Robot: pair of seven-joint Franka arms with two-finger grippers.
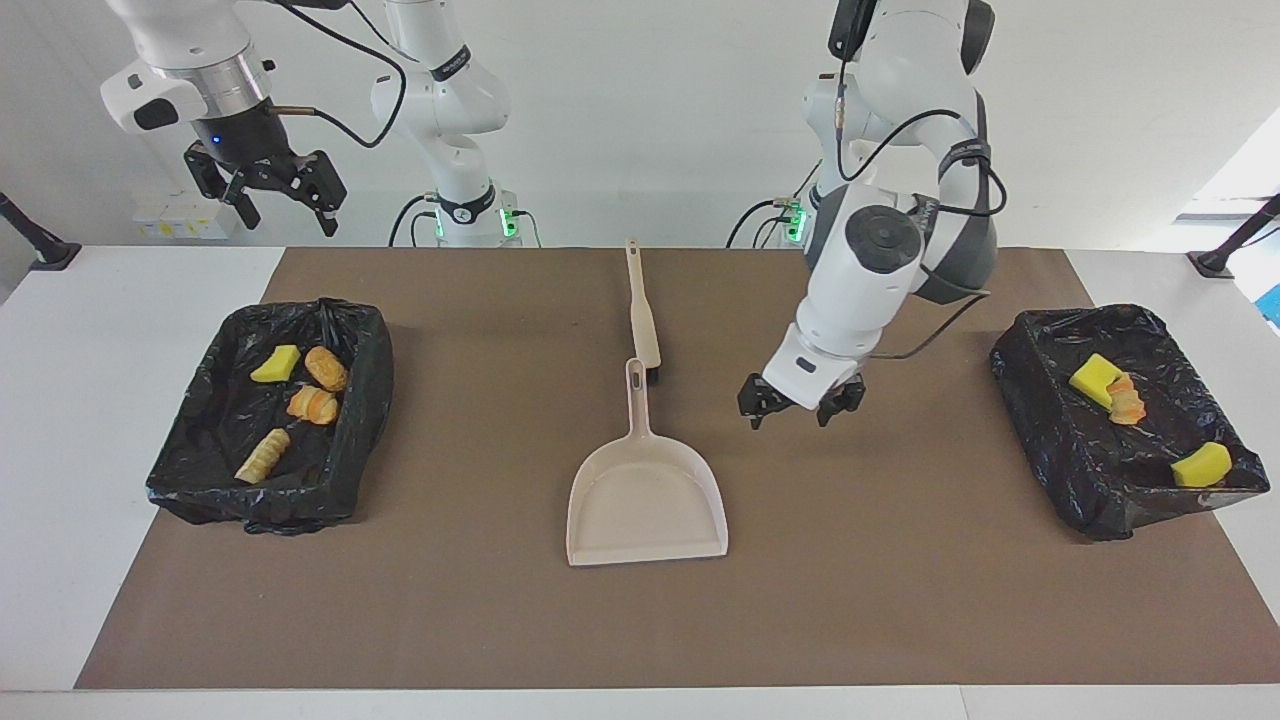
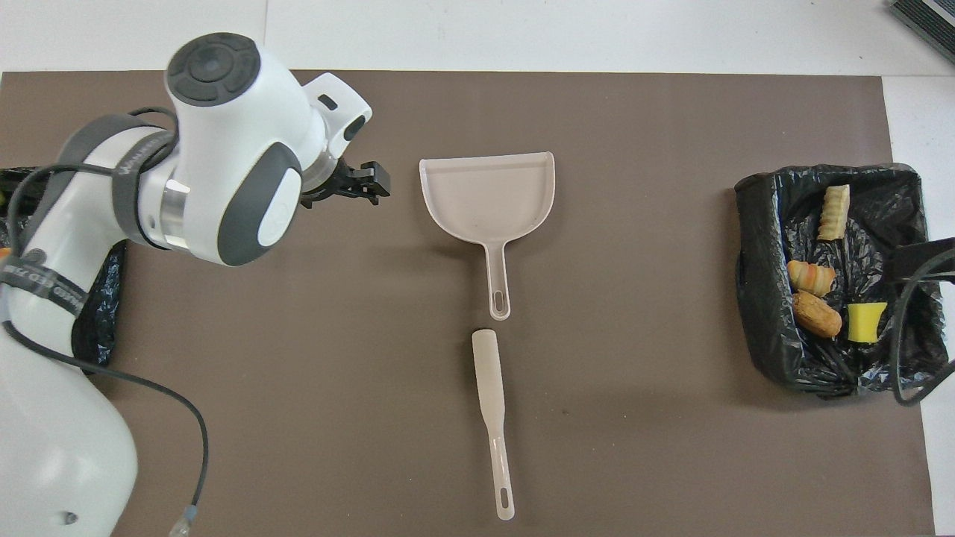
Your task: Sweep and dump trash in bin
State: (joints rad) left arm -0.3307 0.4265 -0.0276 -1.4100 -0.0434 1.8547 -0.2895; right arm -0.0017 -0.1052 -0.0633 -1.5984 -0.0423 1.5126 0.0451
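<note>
A flat beige plastic dustpan (image 1: 647, 497) is lying in the middle of the brown mat (image 1: 500, 600) that is covering the white table (image 1: 60, 450). Its wide mouth is pointing at the table edge away from the robots, and its thin handle is pointing at the robots. A long beige plastic brush with a thin handle (image 1: 640, 310) is lying in line with it, closer to the robots. Its flat end is just beside the tip of the dustpan handle.

The left gripper (image 1: 800, 405) is moving well above the bare mat, beside the dustpan, toward the left arm's end of the table. Its jaws are spread wide and are holding nothing.

The right gripper (image 1: 268, 195) is waiting high up, over the right arm's end of the table. Its jaws are spread too, and nothing is in them.

All the trash is sitting in two trays lined with black plastic bags. The black-lined tray at the right arm's end (image 1: 190, 480) is holding four pieces (image 1: 300, 395): a yellow sponge chunk, two golden-brown pastries and a pale ridged lump. The black-lined tray at the left arm's end (image 1: 1050, 440) is holding three pieces (image 1: 1120, 400): two yellow sponge chunks and one orange-brown pastry.
</note>
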